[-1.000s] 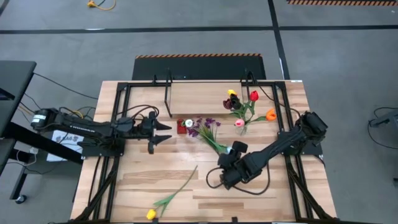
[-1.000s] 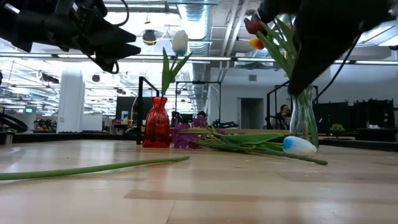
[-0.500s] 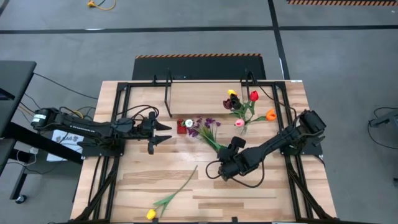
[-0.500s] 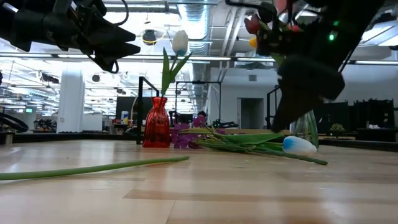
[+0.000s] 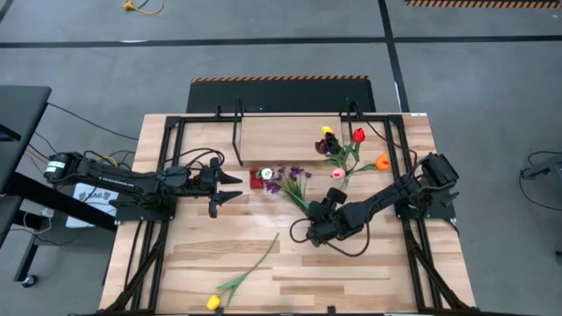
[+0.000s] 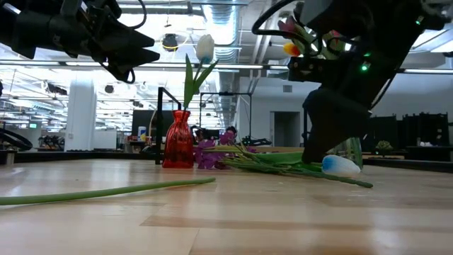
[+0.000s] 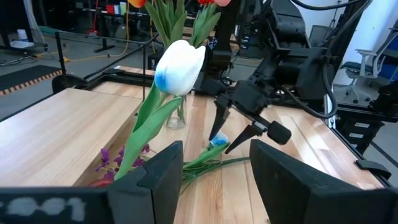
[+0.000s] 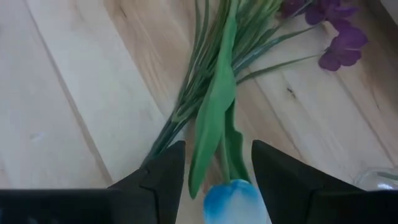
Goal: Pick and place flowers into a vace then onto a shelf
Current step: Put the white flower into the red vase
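Note:
A white tulip with a blue base [image 8: 236, 200] lies on the table beside a purple-blossomed sprig [image 5: 285, 180], their green stems bundled together. My right gripper [image 8: 214, 180] is open, slanting down over them, one finger on either side of the tulip's leaf and close above it. Another white tulip [image 7: 180, 65] stands in a red vase [image 6: 178, 139]. A clear vase [image 6: 348, 145] holds red, orange, yellow and pink tulips [image 5: 351, 149]. A yellow tulip [image 5: 213, 301] lies on the table near its front edge. My left gripper [image 5: 230, 186] waits open and level at the left.
The shelf [image 5: 294, 138], a light board on black legs, stands at the far middle. The yellow tulip's long stem [image 6: 106, 191] runs across the near table. Black frame rails [image 5: 167, 175] line both sides.
My right gripper has come down and gone toward the table's far edge and a little left, onto the bundle of flowers lying on the table, tipping further down. The flowers have stayed where they were.

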### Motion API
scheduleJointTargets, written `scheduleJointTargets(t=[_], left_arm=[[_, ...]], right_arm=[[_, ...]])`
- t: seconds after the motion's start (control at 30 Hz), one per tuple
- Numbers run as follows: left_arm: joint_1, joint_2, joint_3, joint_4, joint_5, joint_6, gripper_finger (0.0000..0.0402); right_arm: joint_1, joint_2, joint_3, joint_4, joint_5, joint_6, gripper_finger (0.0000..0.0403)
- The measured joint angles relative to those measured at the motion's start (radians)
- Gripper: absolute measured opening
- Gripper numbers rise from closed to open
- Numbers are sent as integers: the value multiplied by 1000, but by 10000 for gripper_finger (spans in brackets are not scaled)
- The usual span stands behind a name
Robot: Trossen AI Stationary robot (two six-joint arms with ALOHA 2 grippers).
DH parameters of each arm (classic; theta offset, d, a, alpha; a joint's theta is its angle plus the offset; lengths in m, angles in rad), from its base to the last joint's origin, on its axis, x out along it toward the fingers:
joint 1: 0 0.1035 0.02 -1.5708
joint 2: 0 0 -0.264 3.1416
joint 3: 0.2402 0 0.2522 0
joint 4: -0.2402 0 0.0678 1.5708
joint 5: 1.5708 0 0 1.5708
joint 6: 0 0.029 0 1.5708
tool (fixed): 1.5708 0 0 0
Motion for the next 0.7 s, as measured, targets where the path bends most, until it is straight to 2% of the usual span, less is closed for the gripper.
scheduleJointTargets(t=[0.13,0.2,0.3,0.33,0.7], left_arm=[[0,0,0,0,0,0,176],[0,0,0,0,0,0,176],[0,0,0,0,0,0,176],[0,0,0,0,0,0,176],[0,0,0,0,9,-1,176]], right_arm=[[-14,0,0,-1,-8,-7,150],[-25,0,0,-1,-41,-14,111],[-39,0,0,-1,-76,-20,27],[-41,0,0,0,-77,-23,15],[39,-2,23,-47,-79,41,1]])
